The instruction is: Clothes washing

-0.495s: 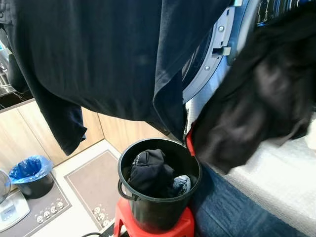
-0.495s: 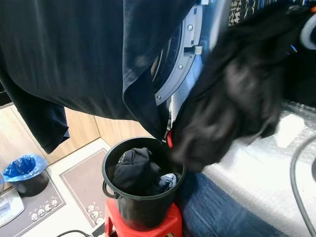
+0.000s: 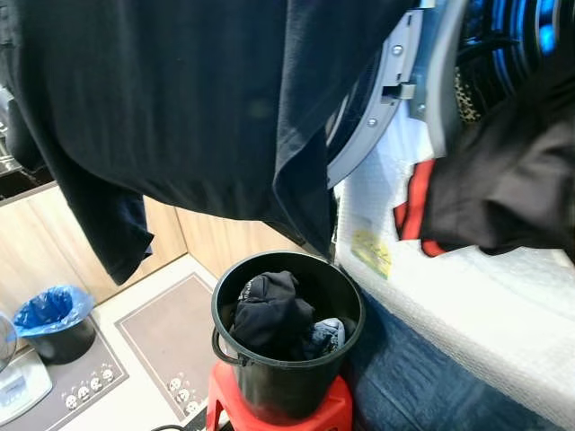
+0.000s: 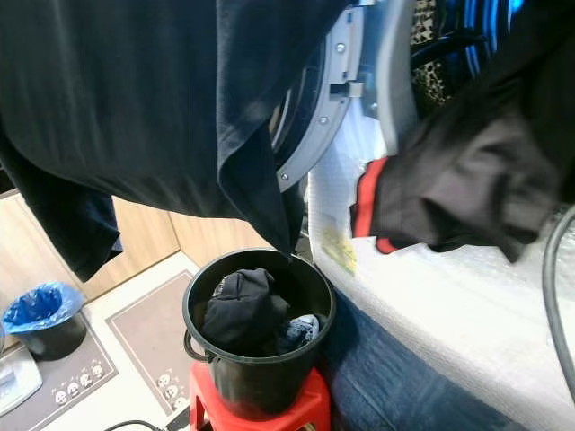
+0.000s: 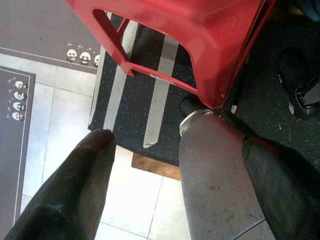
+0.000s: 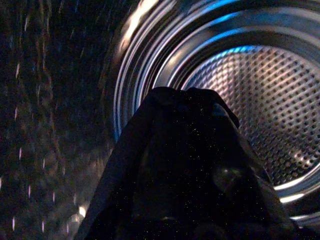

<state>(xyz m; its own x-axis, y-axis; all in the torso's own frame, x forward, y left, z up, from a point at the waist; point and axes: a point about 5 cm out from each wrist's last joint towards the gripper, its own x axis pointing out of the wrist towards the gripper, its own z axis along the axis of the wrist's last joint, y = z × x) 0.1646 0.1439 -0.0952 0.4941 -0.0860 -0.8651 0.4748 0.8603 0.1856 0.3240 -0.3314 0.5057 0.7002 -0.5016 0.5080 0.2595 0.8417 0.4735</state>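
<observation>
At the upper right of the frame a black garment with red trim [image 3: 490,193] hangs in front of the open washing machine door [image 3: 382,99]; in the right wrist view it drapes over the right gripper [image 6: 185,170] before the steel drum [image 6: 260,95], so I cannot tell how that claw stands. Lower centre, a black bucket [image 3: 286,382] of dark clothes [image 3: 269,310] sits on a red stool [image 3: 328,415]. The left gripper [image 5: 175,165] hangs released, fingers apart, near the stool's leg above the tiled floor [image 5: 135,200].

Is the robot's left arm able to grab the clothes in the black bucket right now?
Probably not yet. The left gripper hangs low beside the red stool, below the black bucket; it must rise above the rim to reach the clothes.
</observation>
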